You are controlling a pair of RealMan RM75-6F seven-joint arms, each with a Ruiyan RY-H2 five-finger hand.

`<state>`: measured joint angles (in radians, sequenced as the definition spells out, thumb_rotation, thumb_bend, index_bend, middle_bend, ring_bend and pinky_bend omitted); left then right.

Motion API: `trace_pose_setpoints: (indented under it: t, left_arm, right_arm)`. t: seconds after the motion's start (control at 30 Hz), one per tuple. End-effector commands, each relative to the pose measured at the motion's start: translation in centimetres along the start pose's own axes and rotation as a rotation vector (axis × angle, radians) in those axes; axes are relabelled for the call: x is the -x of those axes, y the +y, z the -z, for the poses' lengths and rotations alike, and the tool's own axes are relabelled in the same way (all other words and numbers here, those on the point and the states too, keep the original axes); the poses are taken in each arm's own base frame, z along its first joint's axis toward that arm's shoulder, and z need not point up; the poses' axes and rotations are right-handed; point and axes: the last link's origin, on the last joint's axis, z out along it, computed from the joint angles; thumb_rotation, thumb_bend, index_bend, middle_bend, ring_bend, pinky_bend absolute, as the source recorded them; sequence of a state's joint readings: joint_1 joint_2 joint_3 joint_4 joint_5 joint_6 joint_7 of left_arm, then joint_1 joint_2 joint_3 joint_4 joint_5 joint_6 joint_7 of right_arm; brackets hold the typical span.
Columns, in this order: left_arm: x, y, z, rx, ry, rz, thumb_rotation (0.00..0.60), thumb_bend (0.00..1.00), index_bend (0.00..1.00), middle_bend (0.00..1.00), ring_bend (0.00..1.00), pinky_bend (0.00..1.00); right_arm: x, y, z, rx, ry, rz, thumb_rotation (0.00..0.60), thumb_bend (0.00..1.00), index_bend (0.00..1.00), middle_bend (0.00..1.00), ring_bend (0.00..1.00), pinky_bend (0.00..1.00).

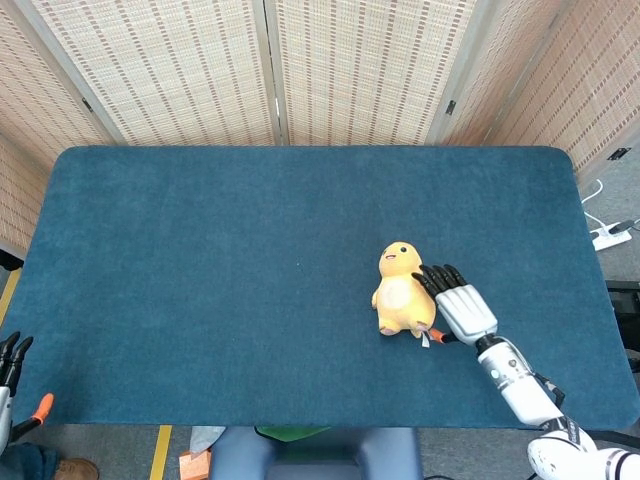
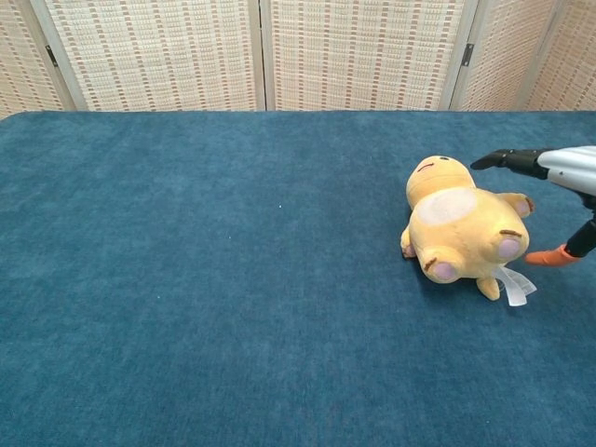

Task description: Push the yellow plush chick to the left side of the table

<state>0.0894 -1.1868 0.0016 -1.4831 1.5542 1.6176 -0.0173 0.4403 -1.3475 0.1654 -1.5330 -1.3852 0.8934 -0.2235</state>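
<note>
The yellow plush chick [image 1: 401,290] lies on its back right of the table's middle, head pointing away from me; in the chest view the chick [image 2: 460,226] shows its pale belly and pink feet. My right hand [image 1: 458,305] sits flat just to the chick's right, fingers straight and spread, dark fingertips beside its wing; whether they touch it is unclear. In the chest view that hand [image 2: 557,166] enters from the right edge. My left hand [image 1: 10,365] hangs off the table's front left corner, fingers apart, holding nothing.
A blue carpet-like cloth covers the table [image 1: 200,260]. Woven folding screens [image 1: 330,70] stand behind the far edge. A white power strip [image 1: 610,237] lies on the floor to the right.
</note>
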Motion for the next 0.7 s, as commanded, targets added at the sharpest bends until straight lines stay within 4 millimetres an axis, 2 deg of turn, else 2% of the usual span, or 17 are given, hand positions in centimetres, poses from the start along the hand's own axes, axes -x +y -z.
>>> trace_pose_setpoints:
  t: [0.03, 0.17, 0.23, 0.27, 0.3, 0.4, 0.5, 0.57, 0.7]
  left_arm:
    - [0.0, -0.3, -0.4, -0.015, -0.006, 0.002, 0.6, 0.34, 0.0, 0.0, 0.0, 0.15]
    - [-0.2, -0.4, -0.3, -0.015, -0.003, 0.007, 0.6, 0.34, 0.0, 0.0, 0.0, 0.15]
    - [-0.2, -0.4, -0.3, -0.013, -0.002, 0.007, 0.6, 0.34, 0.0, 0.0, 0.0, 0.15]
    - [-0.2, -0.4, -0.2, -0.011, -0.001, 0.007, 0.6, 0.34, 0.0, 0.0, 0.0, 0.15]
    - [-0.3, -0.3, -0.1, -0.008, 0.0, 0.008, 0.6, 0.34, 0.0, 0.0, 0.0, 0.15]
    - [-0.4, -0.2, -0.1, 0.0, 0.005, 0.013, 0.6, 0.34, 0.0, 0.0, 0.0, 0.15]
    - [-0.5, -0.1, 0.0, 0.003, 0.01, 0.017, 0.6, 0.34, 0.0, 0.0, 0.0, 0.15]
    - [-0.6, -0.1, -0.1, 0.003, 0.009, 0.019, 0.6, 0.34, 0.0, 0.0, 0.0, 0.15]
    - [-0.6, -0.2, 0.0, 0.001, 0.008, 0.024, 0.6, 0.34, 0.0, 0.0, 0.0, 0.15]
  right_arm:
    - [1.9, -1.1, -2.5, -0.017, -0.106, -0.005, 0.6, 0.23, 0.0, 0.0, 0.0, 0.0]
    - [2.7, -1.5, -2.4, -0.034, -0.154, -0.01, 0.6, 0.25, 0.0, 0.03, 0.0, 0.09]
    - [2.8, -1.7, -2.4, -0.042, -0.145, -0.008, 0.6, 0.29, 0.04, 0.16, 0.04, 0.2]
    - [2.8, -1.8, -2.5, -0.039, -0.126, -0.008, 0.6, 0.33, 0.13, 0.29, 0.13, 0.31]
    - [2.7, -2.1, -2.6, -0.042, -0.09, -0.002, 0.6, 0.39, 0.29, 0.45, 0.28, 0.46]
    - [2.3, -3.0, -2.3, -0.068, 0.011, 0.015, 0.6, 0.59, 0.6, 0.68, 0.53, 0.73]
    - [1.4, -4.5, -1.8, -0.123, 0.122, -0.004, 0.6, 0.7, 0.71, 0.76, 0.62, 0.83]
    - [0.8, -5.7, -1.3, -0.175, 0.17, -0.02, 0.6, 0.73, 0.74, 0.78, 0.64, 0.85]
    - [-0.3, -9.8, -0.8, -0.316, 0.262, -0.039, 0.6, 0.73, 0.74, 0.78, 0.65, 0.86]
